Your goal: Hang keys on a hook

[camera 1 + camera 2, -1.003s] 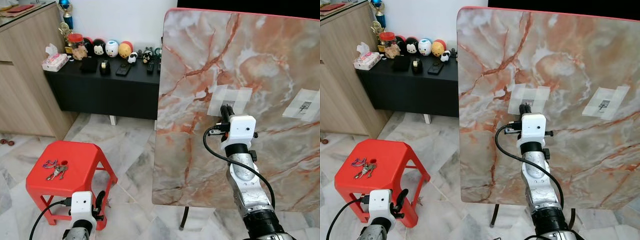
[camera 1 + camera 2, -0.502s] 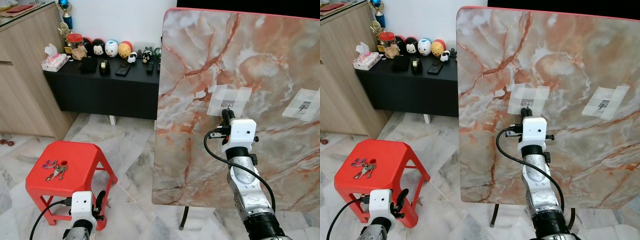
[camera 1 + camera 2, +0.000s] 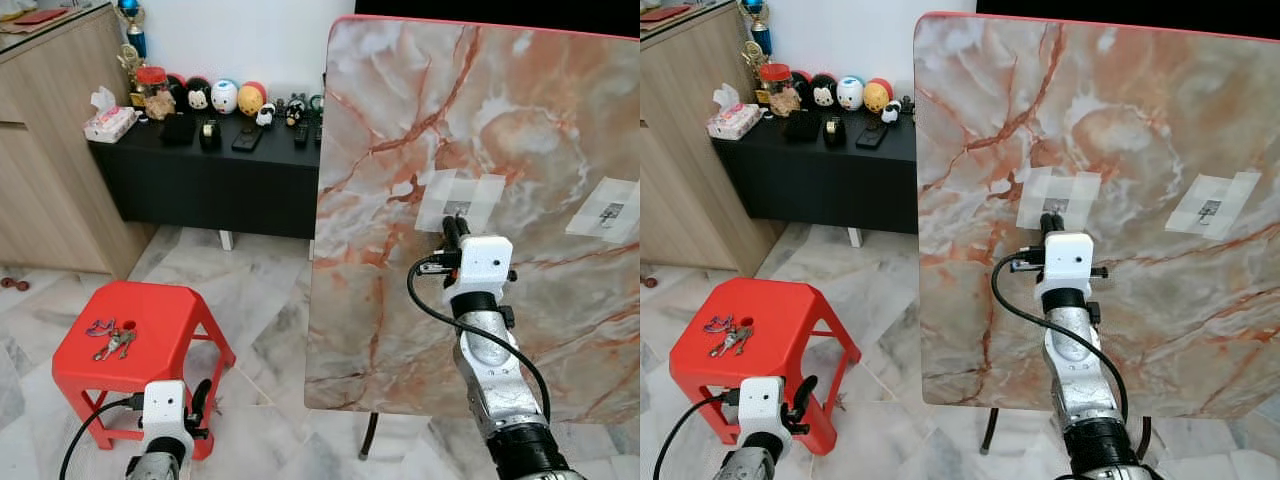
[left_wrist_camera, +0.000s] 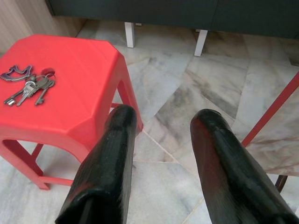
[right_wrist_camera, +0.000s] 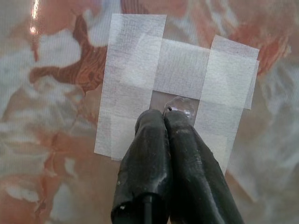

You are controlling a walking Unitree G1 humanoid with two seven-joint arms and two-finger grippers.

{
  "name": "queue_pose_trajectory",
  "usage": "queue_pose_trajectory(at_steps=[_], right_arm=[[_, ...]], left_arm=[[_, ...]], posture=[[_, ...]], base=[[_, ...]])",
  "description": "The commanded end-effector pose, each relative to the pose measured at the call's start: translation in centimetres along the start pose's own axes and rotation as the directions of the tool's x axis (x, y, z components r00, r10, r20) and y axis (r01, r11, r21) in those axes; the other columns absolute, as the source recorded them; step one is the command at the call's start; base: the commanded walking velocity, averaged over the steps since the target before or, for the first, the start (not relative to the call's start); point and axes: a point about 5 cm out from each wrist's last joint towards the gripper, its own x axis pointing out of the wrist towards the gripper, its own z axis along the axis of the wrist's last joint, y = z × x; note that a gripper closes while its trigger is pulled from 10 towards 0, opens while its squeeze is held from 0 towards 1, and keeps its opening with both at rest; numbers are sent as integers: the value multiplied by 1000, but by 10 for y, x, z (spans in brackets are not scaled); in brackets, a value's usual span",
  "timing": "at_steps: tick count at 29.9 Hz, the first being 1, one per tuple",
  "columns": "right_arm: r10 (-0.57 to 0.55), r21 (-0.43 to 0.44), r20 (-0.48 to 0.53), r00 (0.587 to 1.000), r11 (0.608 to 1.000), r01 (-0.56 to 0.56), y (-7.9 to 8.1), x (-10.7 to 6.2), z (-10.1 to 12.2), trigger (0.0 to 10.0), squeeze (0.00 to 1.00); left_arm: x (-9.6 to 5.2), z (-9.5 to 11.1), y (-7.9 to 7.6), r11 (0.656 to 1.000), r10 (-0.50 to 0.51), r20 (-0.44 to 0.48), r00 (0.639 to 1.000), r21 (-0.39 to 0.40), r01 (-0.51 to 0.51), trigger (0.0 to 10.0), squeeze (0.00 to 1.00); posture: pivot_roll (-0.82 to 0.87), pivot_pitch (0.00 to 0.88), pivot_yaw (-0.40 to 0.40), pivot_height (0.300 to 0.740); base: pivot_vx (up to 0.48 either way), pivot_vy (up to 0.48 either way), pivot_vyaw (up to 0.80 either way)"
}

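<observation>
A bunch of keys with a purple carabiner lies on the red plastic stool, also clear in the left wrist view as the keys. My left gripper hangs low beside the stool's right side, open and empty. My right gripper is raised against the upright marble board, shut with nothing between its fingers. Its tips touch or nearly touch the small clear hook held on by white tape.
A second taped hook sits further right on the board. A black low cabinet with figurines and a tissue box stands behind, a wooden cupboard to the left. Marble floor lies between stool and board.
My right gripper dipped slightly below the hook and has come back up a little. The keys and left gripper have stayed put.
</observation>
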Motion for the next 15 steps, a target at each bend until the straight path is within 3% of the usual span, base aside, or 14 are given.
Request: queue_pose_trajectory(at_steps=[1, 15], right_arm=[[-1, 9, 21, 1000, 1000, 0, 1, 6, 5, 10000, 0], [7, 14, 28, 1000, 1000, -7, 3, 10, 7, 10000, 0]], left_arm=[[1, 0, -5, 1000, -15, -1, 1000, 7, 15, 10000, 0], [2, 1, -5, 1000, -21, 0, 1000, 5, 21, 10000, 0]], posture=[[136, 28, -67, 740], [137, 29, -65, 740]], base=[[0, 0, 0], [0, 0, 0]])
